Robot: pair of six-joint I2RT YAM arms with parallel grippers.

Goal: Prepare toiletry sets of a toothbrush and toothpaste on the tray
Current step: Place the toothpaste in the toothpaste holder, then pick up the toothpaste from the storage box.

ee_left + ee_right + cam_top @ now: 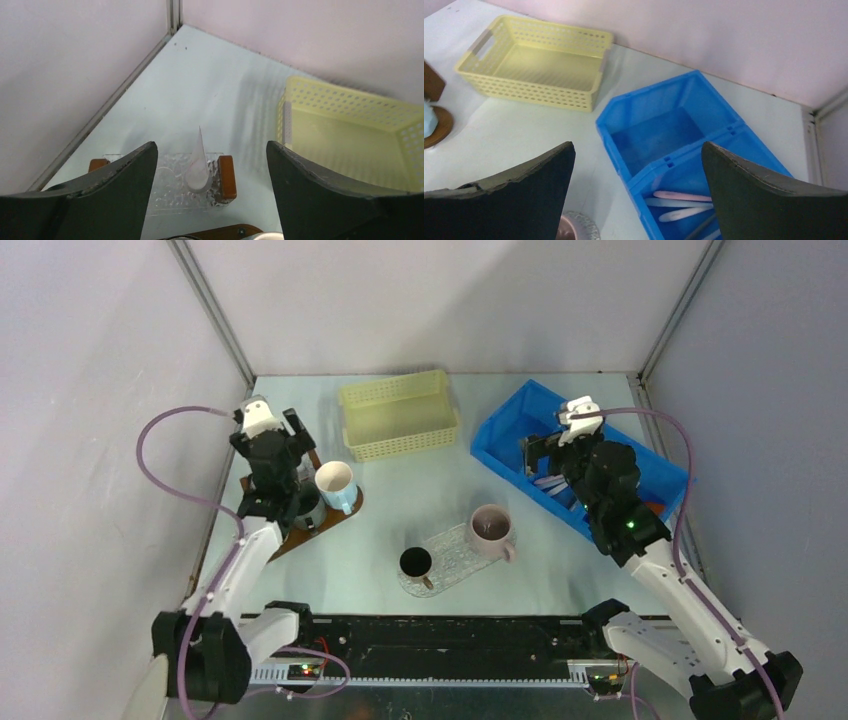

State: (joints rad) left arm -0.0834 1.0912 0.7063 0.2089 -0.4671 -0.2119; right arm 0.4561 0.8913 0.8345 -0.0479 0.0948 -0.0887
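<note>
A small white toothpaste tube (200,167) rests, cap end toward the camera, on a clear textured tray (167,192) with brown wooden handles (226,177). My left gripper (210,146) hangs open high above it, both fingers well apart from the tube; in the top view the left gripper (268,432) hides this tray. My right gripper (638,145) is open and empty above the blue bin (649,107). Pink and white toothbrushes (684,196) lie in the bin's near compartment. In the top view the right gripper (550,452) hovers over the blue bin (510,420).
An empty yellow basket (400,415) stands at the back middle. A pale blue mug (335,485) sits on a brown board (300,535) by the left arm. A clear glass dish (455,565) in the middle carries a black mug (415,562) and a pink mug (490,528). Walls close in on both sides.
</note>
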